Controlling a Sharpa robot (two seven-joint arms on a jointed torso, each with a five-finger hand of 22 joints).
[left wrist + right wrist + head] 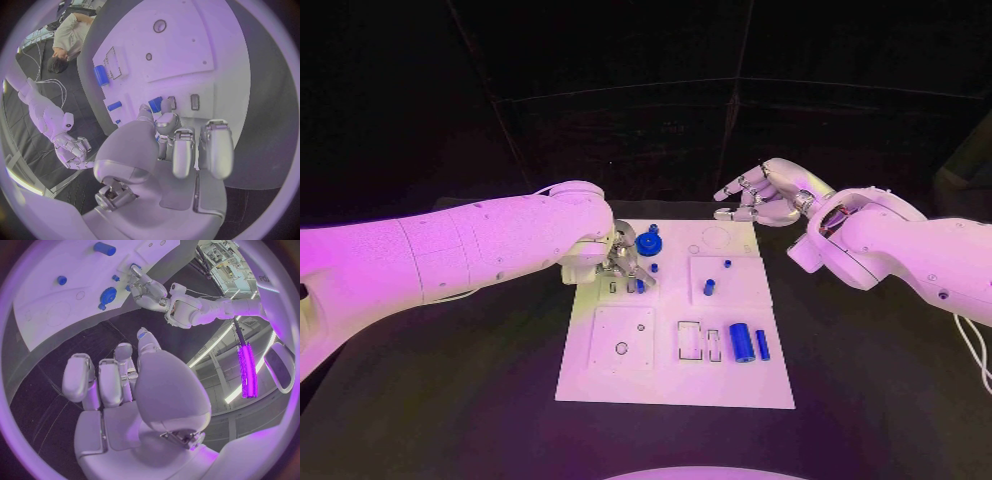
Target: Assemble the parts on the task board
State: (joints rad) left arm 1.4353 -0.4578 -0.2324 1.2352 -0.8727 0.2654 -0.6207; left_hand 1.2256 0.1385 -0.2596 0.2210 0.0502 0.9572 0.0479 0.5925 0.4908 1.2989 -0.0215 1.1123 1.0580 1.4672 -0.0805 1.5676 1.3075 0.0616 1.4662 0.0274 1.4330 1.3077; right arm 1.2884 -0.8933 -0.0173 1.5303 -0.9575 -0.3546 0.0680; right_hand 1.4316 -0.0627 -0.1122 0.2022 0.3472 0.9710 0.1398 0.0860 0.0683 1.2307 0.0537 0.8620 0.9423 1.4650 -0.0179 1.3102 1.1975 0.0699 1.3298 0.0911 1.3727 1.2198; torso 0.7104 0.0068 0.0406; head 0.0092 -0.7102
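The white task board [733, 385] lies mid-table. My left hand [620, 262] reaches down over its far left part, beside the blue gear [648, 245]. In the left wrist view the thumb and a finger [166, 121] hover above a small blue part [155, 104] that stands on the board next to two small slots. My right hand [764, 195] hovers beyond the board's far right corner, fingers apart and holding nothing. A blue cylinder [741, 342] and a thin blue pin [762, 344] lie near the right edge. Two small blue pegs [708, 287] stand mid-board.
The black table [877, 380] surrounds the board on all sides. A rectangular cutout [689, 340] sits beside the cylinder, and a square plate with a small ring [622, 347] lies on the board's left. The gear shows in the right wrist view [109, 294].
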